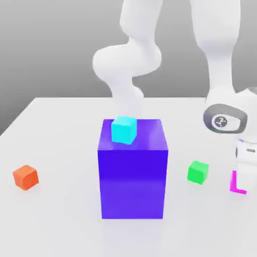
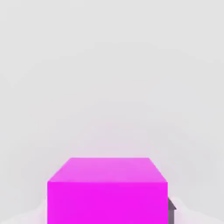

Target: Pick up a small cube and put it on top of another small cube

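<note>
Grasp step in hand: gripper [image 1: 240,186] down at the table beside the magenta cube [image 1: 237,183], at the exterior view's right edge, well to the right of the tall blue block [image 1: 132,173]. Fingers drawn together, clamped on the magenta cube by all appearances; in the hand view the magenta cube [image 2: 107,190] sits close up against the camera, with a dark finger pad [image 2: 171,209] touching its side. Not yet lifted off the white table [image 1: 60,216], as far as can be judged, since the cube's lower edge looks level with the tabletop.

Next move, as a judgement: straight lift clear of the table, then carry toward another small cube and a gentle set-down square on its top. Nearest candidate: green cube [image 1: 198,172], just right of the blue block and near the magenta one. Orange cube [image 1: 25,177] lies well apart, far to the left of the blue block. Cyan cube [image 1: 124,129] rests on top of the blue block, toward its front left; reachable only with a higher lift.

In the way: little for the green cube, only a short sideways hop. For the orange cube, the blue block stands between and calls for a route over or around it. Risk of nudging the green cube during the carry if kept too low.
</note>
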You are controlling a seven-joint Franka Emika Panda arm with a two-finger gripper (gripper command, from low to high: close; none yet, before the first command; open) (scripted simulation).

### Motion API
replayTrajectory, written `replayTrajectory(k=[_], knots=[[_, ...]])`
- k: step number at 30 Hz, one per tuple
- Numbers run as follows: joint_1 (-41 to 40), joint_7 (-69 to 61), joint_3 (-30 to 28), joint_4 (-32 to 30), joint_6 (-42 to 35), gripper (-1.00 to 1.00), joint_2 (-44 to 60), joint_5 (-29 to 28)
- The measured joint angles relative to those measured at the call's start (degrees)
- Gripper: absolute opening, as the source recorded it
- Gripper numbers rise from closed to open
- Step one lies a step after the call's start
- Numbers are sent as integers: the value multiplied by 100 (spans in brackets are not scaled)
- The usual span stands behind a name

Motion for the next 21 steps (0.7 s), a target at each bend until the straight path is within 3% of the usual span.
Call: replayTrajectory(k=[6, 10, 21], knots=[[-622, -817, 852, -258, -710, -100, -990, 1072], [-827, -1615, 1086, -754, -1019, -100, -1823, 1681], [0, -4192, 282, -2385, -1472, -100, -4006, 3428]])
